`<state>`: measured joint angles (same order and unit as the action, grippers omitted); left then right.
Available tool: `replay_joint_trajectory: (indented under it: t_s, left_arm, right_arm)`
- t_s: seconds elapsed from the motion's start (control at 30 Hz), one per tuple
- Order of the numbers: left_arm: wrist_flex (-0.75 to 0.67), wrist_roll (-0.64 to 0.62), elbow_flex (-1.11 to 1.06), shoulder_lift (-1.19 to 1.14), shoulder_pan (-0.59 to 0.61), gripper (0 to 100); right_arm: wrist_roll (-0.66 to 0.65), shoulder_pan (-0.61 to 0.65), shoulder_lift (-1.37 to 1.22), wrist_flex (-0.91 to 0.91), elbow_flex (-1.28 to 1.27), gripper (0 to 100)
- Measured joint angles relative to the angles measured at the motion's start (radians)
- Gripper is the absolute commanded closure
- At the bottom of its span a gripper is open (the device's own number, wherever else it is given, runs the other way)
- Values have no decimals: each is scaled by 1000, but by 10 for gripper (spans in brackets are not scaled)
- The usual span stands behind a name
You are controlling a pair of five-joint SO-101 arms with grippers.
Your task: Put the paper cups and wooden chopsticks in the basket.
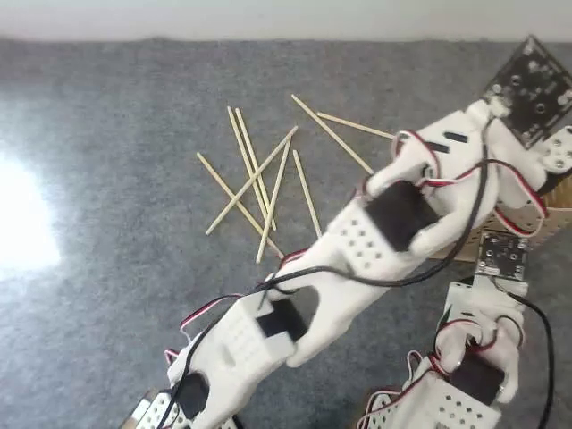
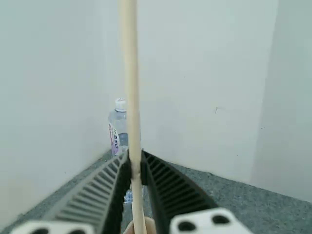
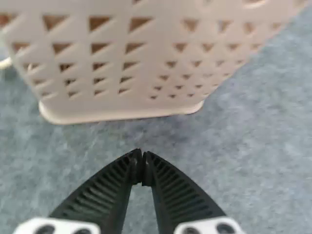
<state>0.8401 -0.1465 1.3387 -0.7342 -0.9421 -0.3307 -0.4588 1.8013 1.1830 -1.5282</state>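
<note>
clamping one wooden chopstick [image 2: 129, 73], the left gripper [image 2: 135, 165] has its jaws pinched tight on the stick, which runs straight out past the tips. left wrist view also gives a white wall [image 2: 204, 73] and a water bottle [image 2: 117, 129] at its foot. right wrist view: right gripper [image 3: 141, 165] closed on nothing, tips together, near the basket [image 3: 122, 58] but apart from it. high view: loose chopsticks [image 1: 259, 179] scattered, several crossing, on the grey carpeted surface [image 1: 107, 134].
</note>
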Motion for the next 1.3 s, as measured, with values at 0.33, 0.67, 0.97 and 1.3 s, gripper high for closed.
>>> replay_joint_trajectory:
  t_s: [0.33,0.67,0.97,1.3]
  left_arm:
    - [-244,68,-2,-235,2,990]
    - [-232,100,-17,-305,29,988]
    - [-192,253,-15,-305,29,987]
    - [-72,264,106,-319,-15,911]
  right_arm:
    - [-9,60,0,0,-44,991]
    - [-9,60,0,0,-48,991]
    - [-9,60,0,-43,-78,991]
    - [-9,60,0,-46,-78,991]
